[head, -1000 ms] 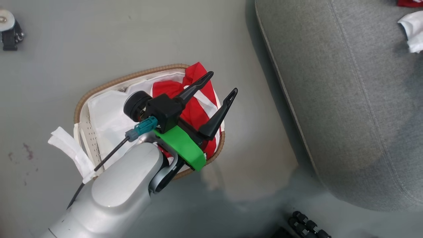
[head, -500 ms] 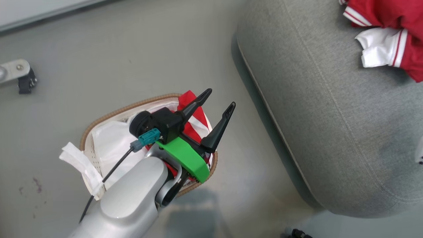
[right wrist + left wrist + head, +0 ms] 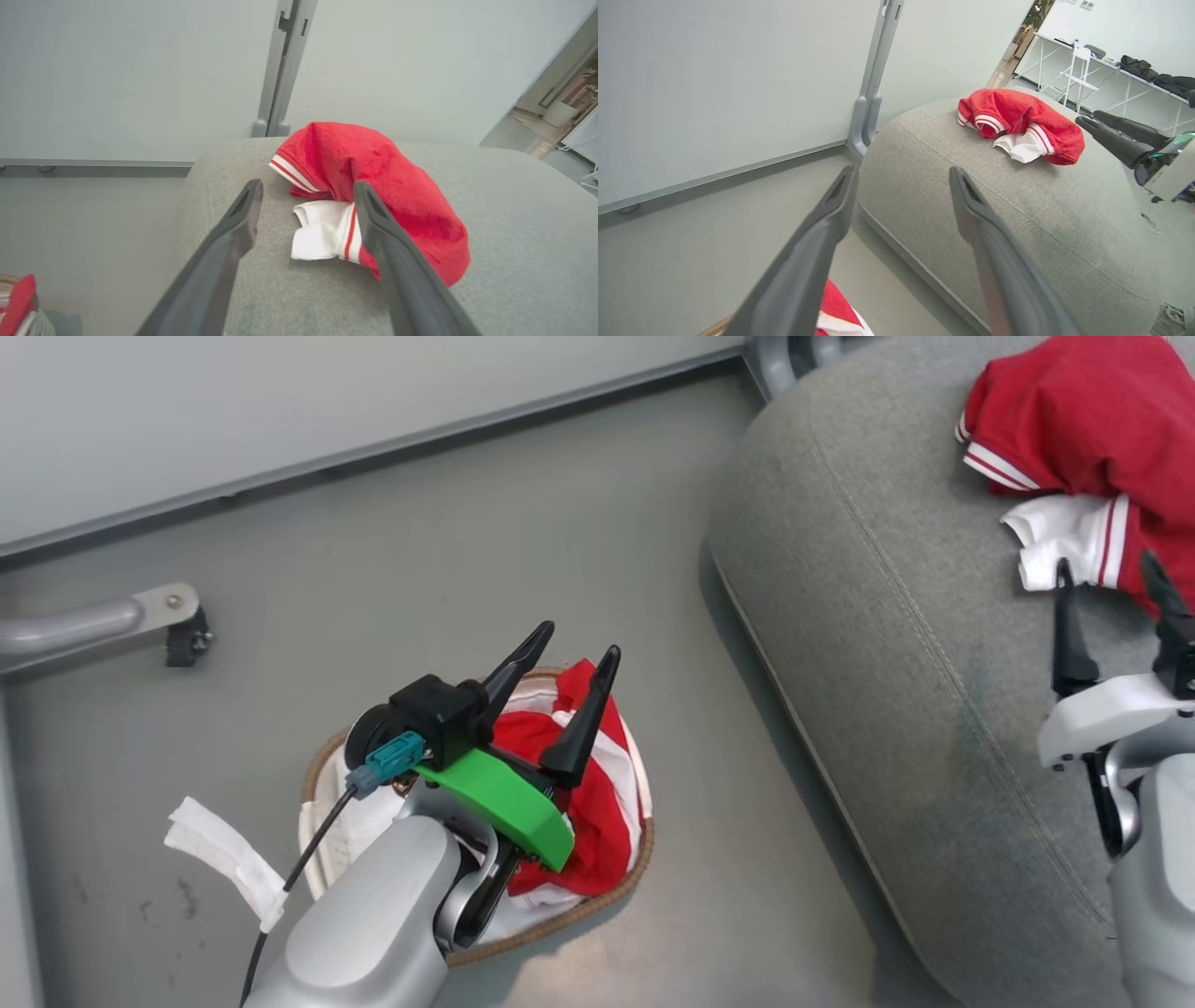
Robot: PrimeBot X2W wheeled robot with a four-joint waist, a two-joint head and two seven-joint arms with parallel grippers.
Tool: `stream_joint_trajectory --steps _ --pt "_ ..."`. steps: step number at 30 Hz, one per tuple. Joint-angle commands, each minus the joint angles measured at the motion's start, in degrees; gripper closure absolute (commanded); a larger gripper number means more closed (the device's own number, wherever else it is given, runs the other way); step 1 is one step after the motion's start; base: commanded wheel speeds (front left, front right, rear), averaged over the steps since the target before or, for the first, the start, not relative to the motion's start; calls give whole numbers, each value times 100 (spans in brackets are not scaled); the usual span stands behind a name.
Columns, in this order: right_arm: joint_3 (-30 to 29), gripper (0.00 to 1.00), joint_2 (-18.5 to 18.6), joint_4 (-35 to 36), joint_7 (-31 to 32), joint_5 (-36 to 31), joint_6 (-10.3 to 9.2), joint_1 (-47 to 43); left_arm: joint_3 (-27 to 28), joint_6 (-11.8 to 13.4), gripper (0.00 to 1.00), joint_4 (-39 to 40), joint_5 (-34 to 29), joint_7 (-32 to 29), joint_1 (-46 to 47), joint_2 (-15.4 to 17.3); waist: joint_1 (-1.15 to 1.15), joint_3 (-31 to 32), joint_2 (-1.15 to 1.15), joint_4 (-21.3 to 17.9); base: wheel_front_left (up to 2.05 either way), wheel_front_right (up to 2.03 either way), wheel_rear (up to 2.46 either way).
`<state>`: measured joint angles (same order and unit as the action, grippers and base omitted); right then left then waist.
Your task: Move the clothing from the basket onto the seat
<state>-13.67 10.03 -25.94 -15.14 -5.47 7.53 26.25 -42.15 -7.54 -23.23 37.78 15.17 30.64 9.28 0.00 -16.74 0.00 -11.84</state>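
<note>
A red garment with white panels and striped trim (image 3: 1074,420) lies crumpled on the light-grey seat (image 3: 887,644), near its back. My right gripper (image 3: 1105,563) hovers just in front of that garment, open and holding nothing. The right wrist view shows the clothing (image 3: 373,177) just beyond the gripper (image 3: 308,185). More red and white clothing (image 3: 597,821) fills the basket (image 3: 569,919) on the floor. Above the basket hangs my left gripper (image 3: 579,640), open and empty. Its wrist view looks past the gripper (image 3: 902,170) to the seat (image 3: 971,205), the garment (image 3: 1017,121) and the right gripper (image 3: 1087,116).
A white tag hangs on my left arm's cable. A grey metal foot with a black caster (image 3: 177,625) stands on the floor at left. A pale wall with a grey post (image 3: 280,70) runs behind the seat. Tables and a chair (image 3: 1078,70) stand far behind.
The head camera has swung upward, bringing the wall and the garment on the seat into view. My right gripper has come into view, open over the seat. The left gripper stays open above the basket.
</note>
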Motion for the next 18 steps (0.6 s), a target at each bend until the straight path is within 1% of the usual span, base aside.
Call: stream_joint_trajectory --steps 1,4,10,18 --pt "130 0 4 50 -1 110 -8 0 110 11 0 -48 -121 -3 -142 -25 0 352 0 368 0 0 0" --pt "410 0 -110 145 -1 340 -8 23 431 11 0 -162 -249 -4 -290 -85 0 515 0 553 0 0 0" --pt "862 0 -304 175 -1 716 -8 -126 1199 11 0 -444 -721 -3 -585 -173 0 783 0 901 0 0 0" --pt "1203 0 -513 141 -1 905 -8 -481 2376 43 0 -646 -1375 -3 -1197 -243 0 1132 0 1110 0 0 0"
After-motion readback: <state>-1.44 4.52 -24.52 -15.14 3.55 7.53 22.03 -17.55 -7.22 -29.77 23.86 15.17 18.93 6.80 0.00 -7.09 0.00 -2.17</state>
